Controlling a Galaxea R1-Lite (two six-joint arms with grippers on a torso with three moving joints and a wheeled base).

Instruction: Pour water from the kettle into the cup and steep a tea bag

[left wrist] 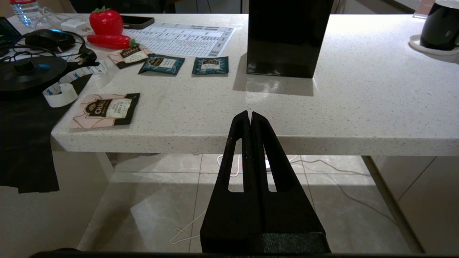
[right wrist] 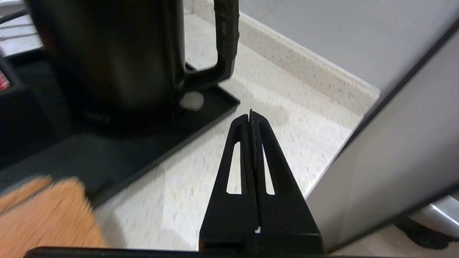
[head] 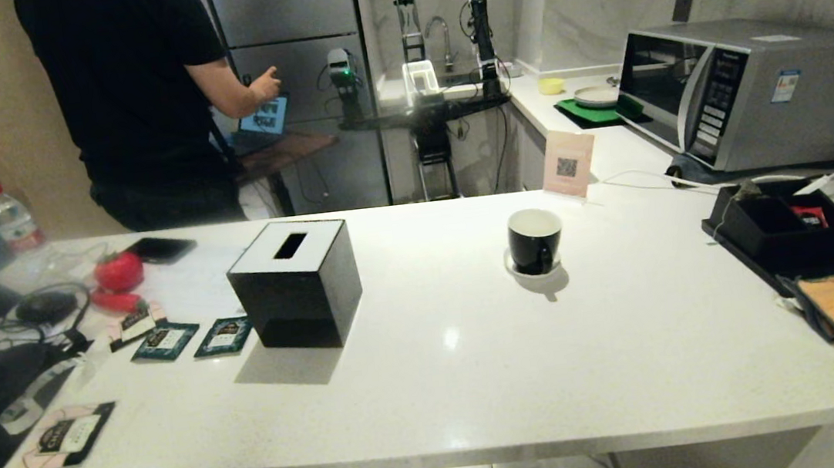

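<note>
Kettle [right wrist: 114,61] is the first target: matte black, sitting on a black tray [right wrist: 150,150] at the bench's right end, about 3 o'clock from the cup [head: 534,239]; in the head view only a dark sliver of it shows at the right edge. Scanning left to right on the bench [head: 476,352]: cable clutter and a red strawberry-shaped thing [head: 119,271], teal sachets [head: 195,339], black tissue box [head: 297,284], then the cup on its saucer [head: 523,268] near centre, empty-looking white interior, then the tray. Step in hand, as I read it: approach to the kettle, nothing poured, no tea bag in the cup. Left end effector [left wrist: 250,115] is closed tight on nothing, parked higher than the bench top, just out past its near edge, roughly 6 o'clock from the tissue box. Right end effector [right wrist: 250,115] is also pinched closed and empty, hanging over bare bench just off the tray corner, short of the kettle handle [right wrist: 225,39]. Next move likely needs those jaws spread again, then lined up to straddle the handle before clamping. View differences: only the right wrist view shows the handle and the gap to it; only the head view shows cup-to-kettle layout and a person [head: 139,100] beyond the bench; only the left wrist view shows the parked arm. Tea bag: can't locate it with any confidence.
</note>
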